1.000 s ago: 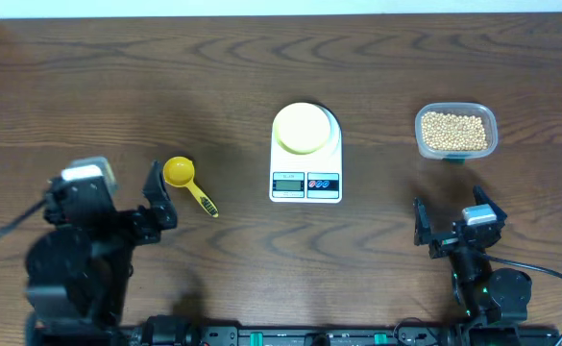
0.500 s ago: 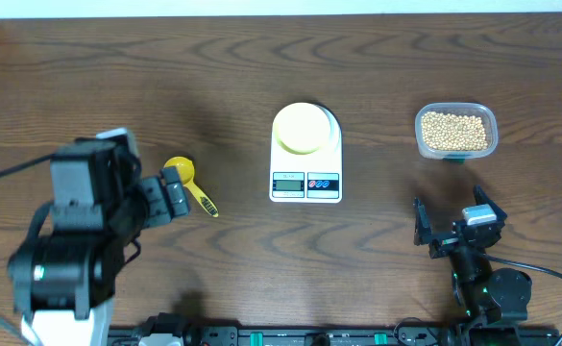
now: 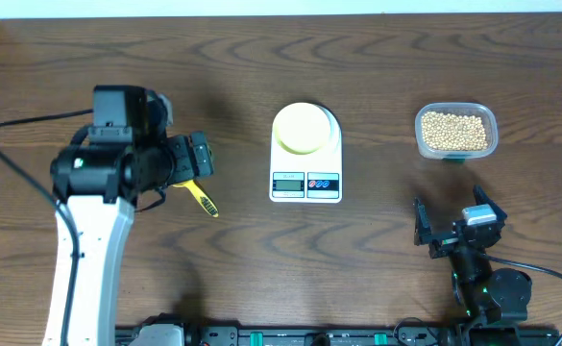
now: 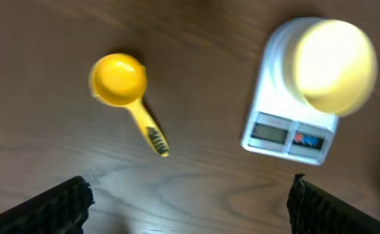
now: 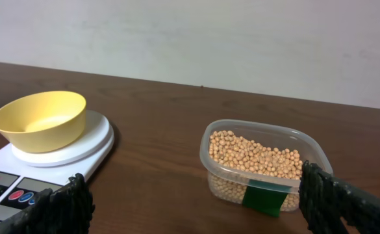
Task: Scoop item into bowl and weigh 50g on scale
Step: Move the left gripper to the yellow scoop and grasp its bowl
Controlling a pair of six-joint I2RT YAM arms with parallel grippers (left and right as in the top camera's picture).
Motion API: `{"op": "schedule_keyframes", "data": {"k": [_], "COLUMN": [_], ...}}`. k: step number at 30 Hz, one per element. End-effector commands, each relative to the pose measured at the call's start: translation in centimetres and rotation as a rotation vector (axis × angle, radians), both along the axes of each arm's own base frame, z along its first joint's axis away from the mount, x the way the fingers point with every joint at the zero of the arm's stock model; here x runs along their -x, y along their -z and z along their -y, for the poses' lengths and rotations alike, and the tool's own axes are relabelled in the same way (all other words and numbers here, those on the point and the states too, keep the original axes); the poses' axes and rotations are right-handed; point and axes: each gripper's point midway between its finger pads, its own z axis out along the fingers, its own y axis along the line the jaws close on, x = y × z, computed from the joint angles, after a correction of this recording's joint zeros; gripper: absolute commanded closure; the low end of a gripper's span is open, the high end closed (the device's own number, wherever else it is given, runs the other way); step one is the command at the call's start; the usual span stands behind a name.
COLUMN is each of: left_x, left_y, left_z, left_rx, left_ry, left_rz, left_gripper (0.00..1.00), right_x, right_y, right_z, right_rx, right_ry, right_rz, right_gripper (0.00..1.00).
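The item, tiny tan beans (image 3: 455, 131), fills a clear plastic container at the right (image 5: 258, 155). A pale yellow bowl (image 3: 302, 127) stands empty on the white scale (image 3: 305, 197) at the table's middle, in both wrist views (image 4: 334, 65) (image 5: 41, 119). A bright yellow scoop (image 4: 118, 79) lies left of the scale (image 4: 287, 133), empty. My left gripper (image 3: 196, 159) hovers over its cup, open, so only the handle (image 3: 202, 199) shows from overhead. My right gripper (image 3: 451, 213) hovers near the front edge, open and empty, facing the container.
A green label (image 5: 266, 195) marks the container's near wall. The left arm's white link (image 3: 88, 250) stretches from the front edge toward the scoop. The table's back edge meets a pale wall (image 5: 241, 39).
My left arm has come down and reached forward and right, ending above the scoop. The right arm has not moved.
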Motion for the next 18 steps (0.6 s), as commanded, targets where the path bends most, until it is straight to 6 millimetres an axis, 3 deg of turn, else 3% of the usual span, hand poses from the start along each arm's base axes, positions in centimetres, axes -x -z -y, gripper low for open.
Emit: {"op": "schedule_keyframes", "data": {"k": [1, 4, 13, 18], "left_x": [0.0, 0.8, 2.2, 2.0], "left_y": [2.0, 3.2, 9.5, 12.1], "left_z": [-4.7, -6.7, -8.3, -8.6], "left_rx": [-0.141, -0.204, -0.277, -0.183], "left_ry": [-0.358, -0.557, -0.654, -0.640], "left_rz": [-0.089, -0.150, -0.286, -0.298], "left_gripper": [0.11, 0.11, 0.11, 0.11], "right_x": [0.0, 0.0, 0.0, 0.0], "right_y": [0.1, 0.1, 0.1, 0.1], "right_z": [-0.2, -0.2, -0.2, -0.2], "right_rx": [0.009, 0.009, 0.009, 0.009], "right_ry": [-0.007, -0.007, -0.007, -0.007], "right_rz": [0.000, 0.000, 0.000, 0.000], "right_gripper": [0.01, 0.01, 0.01, 0.01]}}
